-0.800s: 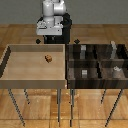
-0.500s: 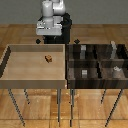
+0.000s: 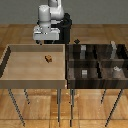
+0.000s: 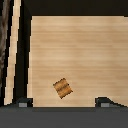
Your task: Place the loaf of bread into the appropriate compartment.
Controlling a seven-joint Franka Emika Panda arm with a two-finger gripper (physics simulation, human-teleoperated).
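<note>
Room: wooden plank floor (image 3: 30, 107) runs under and around the whole set-up; a dark wall closes off the background behind the robot.
Light tray: a broad, shallow, tan wooden tray (image 3: 15, 75) with raised walls stands on thin metal legs at the exterior view's left. Its floor is smooth, pale and evenly lit, with faint horizontal grain visible in the wrist view.
Compartment bin: a dark brown bin (image 3: 95, 62) of the same height stands just beside the tray, on the exterior view's right, also on thin legs. Dividers split it into four main compartments. Small grey and pale items sit in several of them; they are too small to identify.
Robot arm: the white arm (image 3: 50, 15) rises behind the tray's far wall, next to a dark block at the back.
Gripper: the gripper (image 3: 46, 42) hangs above the far part of the tray, well clear of its floor. In the wrist view the two fingertips (image 4: 22, 103) show at the frame edge, set wide apart, with nothing held between them.
Loaf of bread: the loaf of bread (image 3: 49, 58) (image 4: 62, 88) is a tiny brown block with lighter streaks. It lies on the tray floor, toward the far side and nearer the bin than the opposite wall, turned askew to the tray's walls. It is below the gripper and not touched by it, and it lies outside every compartment of the bin.
</note>
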